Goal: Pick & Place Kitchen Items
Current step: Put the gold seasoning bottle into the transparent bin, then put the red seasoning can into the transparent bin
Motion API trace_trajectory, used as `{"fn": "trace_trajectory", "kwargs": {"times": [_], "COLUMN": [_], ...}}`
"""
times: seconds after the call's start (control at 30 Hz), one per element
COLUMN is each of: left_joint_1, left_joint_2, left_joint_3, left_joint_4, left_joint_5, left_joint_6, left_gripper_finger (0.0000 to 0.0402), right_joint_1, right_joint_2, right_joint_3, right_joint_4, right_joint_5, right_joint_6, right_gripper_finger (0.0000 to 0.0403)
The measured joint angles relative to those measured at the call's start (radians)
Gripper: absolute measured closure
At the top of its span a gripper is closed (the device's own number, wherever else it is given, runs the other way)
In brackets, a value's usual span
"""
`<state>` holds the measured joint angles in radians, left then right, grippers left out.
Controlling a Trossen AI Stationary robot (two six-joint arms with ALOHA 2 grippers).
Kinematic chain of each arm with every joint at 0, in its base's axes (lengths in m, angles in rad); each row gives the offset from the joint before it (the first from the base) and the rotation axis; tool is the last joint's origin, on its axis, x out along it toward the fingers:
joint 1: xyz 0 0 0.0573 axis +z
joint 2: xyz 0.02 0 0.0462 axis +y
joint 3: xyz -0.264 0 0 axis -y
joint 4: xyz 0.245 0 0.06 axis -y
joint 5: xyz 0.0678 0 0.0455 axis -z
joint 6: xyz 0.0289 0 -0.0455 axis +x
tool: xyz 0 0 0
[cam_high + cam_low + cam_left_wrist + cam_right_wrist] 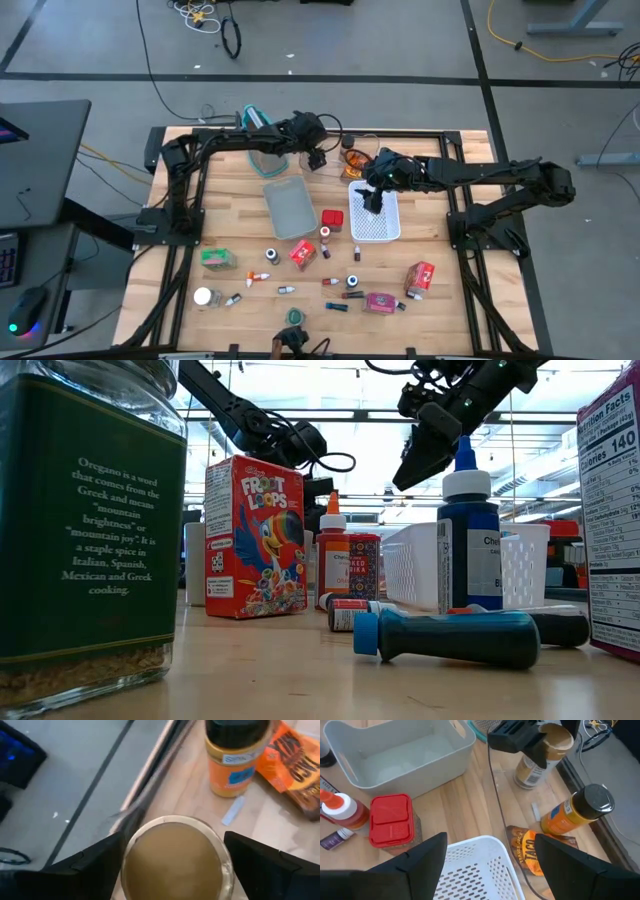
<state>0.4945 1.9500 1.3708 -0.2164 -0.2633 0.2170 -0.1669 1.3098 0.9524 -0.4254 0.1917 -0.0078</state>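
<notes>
Judging by the many small items scattered on the wooden table (250,330), little is sorted: the left gripper (316,158) is spread around a tan-lidded glass jar (172,857), the right gripper (373,203) spread, empty, above the white perforated basket (390,228).

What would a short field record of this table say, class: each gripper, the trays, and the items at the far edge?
left gripper: open, straddling a tan-lidded jar at the far edge
right gripper: open, above the white basket
grey tray: nothing visible inside
far-edge items: orange jar with black cap, orange packet
near side: Froot Loops box, red-lidded jar, small bottles
</notes>
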Motion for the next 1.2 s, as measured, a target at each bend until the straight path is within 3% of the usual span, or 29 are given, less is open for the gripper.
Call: {"fn": "trace_trajectory", "kwargs": {"times": [0.2, 0.47, 0.63, 0.77, 0.97, 1.03, 1.2], "left_joint_1": [-0.031, -0.156, -0.258, -0.334, -0.436, -0.487, -0.64], "left_joint_2": [-0.026, -0.159, -0.326, -0.481, -0.693, -0.753, -0.869], "left_joint_3": [-0.002, 0.022, 0.023, 0.012, -0.141, -0.229, -0.488], "left_joint_4": [-0.007, -0.045, -0.148, -0.32, -0.358, -0.301, -0.026], "left_joint_5": [-0.037, -0.298, -0.39, -0.289, 0.147, 0.172, 0.045], "left_joint_6": [0.035, 0.15, 0.055, -0.093, -0.176, -0.231, -0.267], "left_gripper_finger": [0.0058, 0.0058, 0.0058, 0.0058, 0.0059, 0.0059, 0.0058], "right_joint_1": [0.0, 0.0, 0.0, 0.0, 0.0, 0.0, 0.0], "right_joint_2": [0.0, -0.001, -0.001, -0.001, -0.001, -0.001, -0.001], "right_joint_3": [0.0, 0.0, 0.0, 0.0, 0.0, 0.0, 0.0], "right_joint_4": [0.026, 0.046, 0.045, 0.045, 0.054, 0.07, 0.145], "right_joint_5": [0.0, 0.0, 0.0, 0.0, 0.0, -0.001, -0.001], "right_joint_6": [0.0, 0.0, -0.001, 0.0, -0.004, -0.006, 0.041], "right_gripper_finger": [0.0091, 0.0091, 0.0092, 0.0092, 0.0091, 0.0091, 0.0091]}}
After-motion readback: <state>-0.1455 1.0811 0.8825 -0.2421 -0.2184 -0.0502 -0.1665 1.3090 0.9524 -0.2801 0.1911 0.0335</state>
